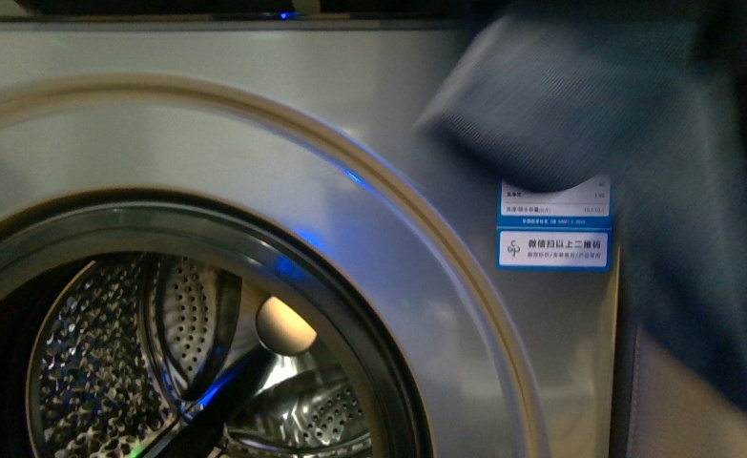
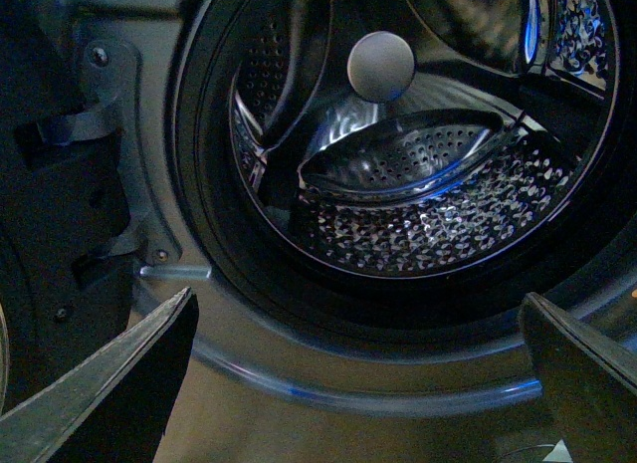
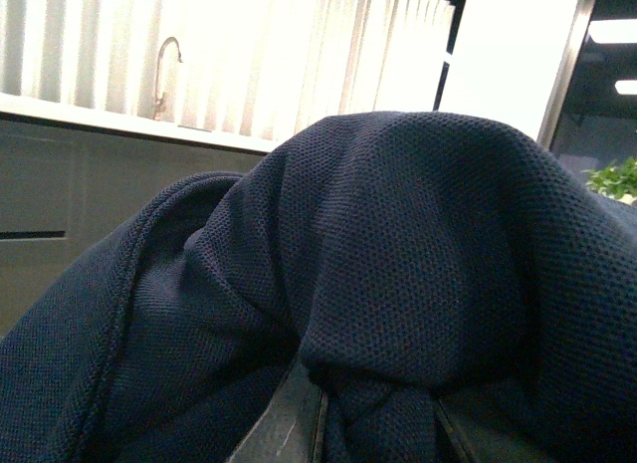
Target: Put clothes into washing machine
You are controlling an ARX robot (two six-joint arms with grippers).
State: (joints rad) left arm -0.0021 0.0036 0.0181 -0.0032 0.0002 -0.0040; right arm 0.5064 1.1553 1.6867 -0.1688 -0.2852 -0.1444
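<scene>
Transfer step judged in hand: right gripper [image 3: 373, 423] clamps the dark blue-grey pique-knit garment [image 1: 598, 105] up right of the silver-grey front-loading washing machine [image 1: 255, 124], left gripper [image 2: 358, 299] spread empty; next, lower it leftward into the porthole [image 1: 283, 258].

Bright ribbed wall [image 3: 299, 55] behind a grey counter [image 3: 100, 184] with tap [image 3: 164, 75].

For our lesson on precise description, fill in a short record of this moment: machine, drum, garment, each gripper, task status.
washing machine: silver-grey front-loader, porthole open
drum: perforated steel, no clothes visible inside
garment: dark blue knit, outside the machine, blurred at upper right in front view
right gripper: shut on the garment
left gripper: open, empty, facing the drum
label: blue-white, just below the garment in front view
task status: garment not yet in the drum
</scene>
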